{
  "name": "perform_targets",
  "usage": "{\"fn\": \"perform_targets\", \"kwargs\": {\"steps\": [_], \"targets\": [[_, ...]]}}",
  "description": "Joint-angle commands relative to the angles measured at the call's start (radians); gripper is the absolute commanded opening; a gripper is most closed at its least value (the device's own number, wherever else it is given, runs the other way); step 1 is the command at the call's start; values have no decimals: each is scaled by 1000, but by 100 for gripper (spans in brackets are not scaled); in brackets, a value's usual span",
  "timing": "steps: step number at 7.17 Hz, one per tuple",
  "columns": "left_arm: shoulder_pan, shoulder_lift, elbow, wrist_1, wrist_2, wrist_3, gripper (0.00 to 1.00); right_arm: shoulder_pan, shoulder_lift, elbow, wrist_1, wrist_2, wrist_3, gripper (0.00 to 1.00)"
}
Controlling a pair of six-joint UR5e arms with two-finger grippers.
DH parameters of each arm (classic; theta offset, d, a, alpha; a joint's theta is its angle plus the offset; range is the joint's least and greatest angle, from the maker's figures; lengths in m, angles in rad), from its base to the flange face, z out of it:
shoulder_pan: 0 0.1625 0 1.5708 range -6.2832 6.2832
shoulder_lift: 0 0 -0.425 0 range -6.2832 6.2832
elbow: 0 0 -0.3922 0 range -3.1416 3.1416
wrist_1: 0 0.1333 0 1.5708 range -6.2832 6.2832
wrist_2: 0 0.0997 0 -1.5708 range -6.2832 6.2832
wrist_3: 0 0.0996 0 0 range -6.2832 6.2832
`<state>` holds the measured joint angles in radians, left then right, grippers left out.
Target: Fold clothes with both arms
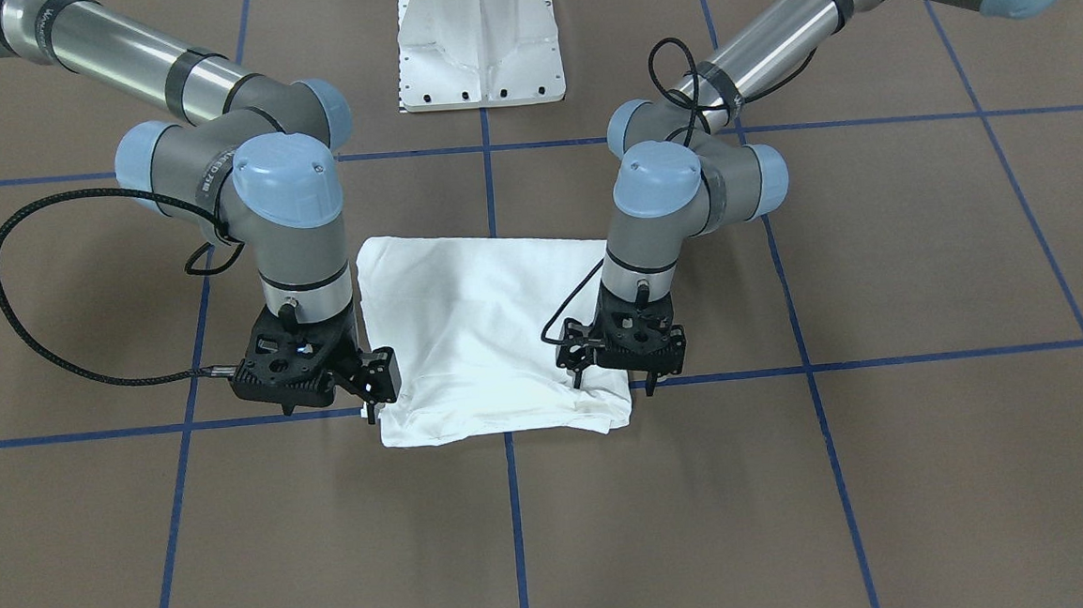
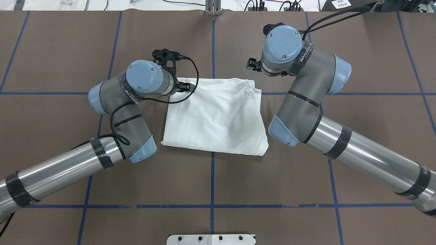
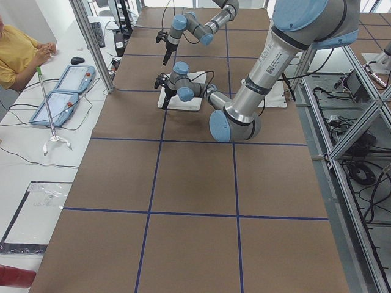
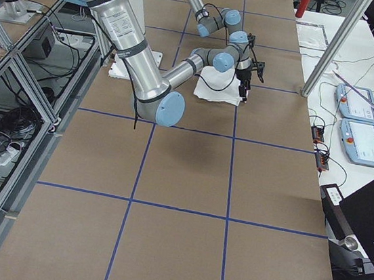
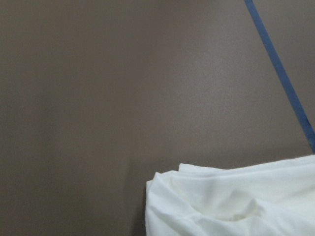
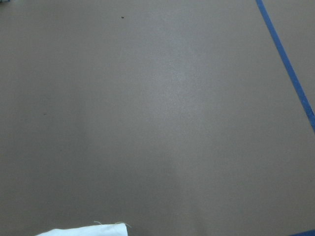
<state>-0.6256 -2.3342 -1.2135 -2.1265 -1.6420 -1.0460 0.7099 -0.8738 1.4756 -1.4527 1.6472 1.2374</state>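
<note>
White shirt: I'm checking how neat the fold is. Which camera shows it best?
Overhead exterior: nearly the whole shirt shows, only one far corner under the left arm. In front-facing the left arm and right arm overlap its sides; side views show it small and distant; wrist cameras catch only corners.

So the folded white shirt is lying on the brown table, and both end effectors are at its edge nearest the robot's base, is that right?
Not quite. The left end effector and the right end effector are at the shirt's edge farthest from the base, as the front-facing view shows. The rest holds: folded, white, on the brown table.
</note>
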Motion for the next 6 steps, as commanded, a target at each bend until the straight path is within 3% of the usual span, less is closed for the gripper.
{"fn": "perform_targets", "kwargs": {"steps": [1, 4, 5, 6], "targets": [[-29, -47, 69, -1, 44, -19, 100, -1, -1, 0, 0, -1, 1, 100], [-82, -45, 77, 11, 38, -11, 100, -3, -2, 3, 0, 3, 1, 100], [-91, -16, -4, 19, 25, 0, 100, -3, -7, 27, -1, 14, -4, 100], [-92, 59, -156, 80, -26, 58, 100, 23, -32, 72, -11, 108, -27, 100]]}}
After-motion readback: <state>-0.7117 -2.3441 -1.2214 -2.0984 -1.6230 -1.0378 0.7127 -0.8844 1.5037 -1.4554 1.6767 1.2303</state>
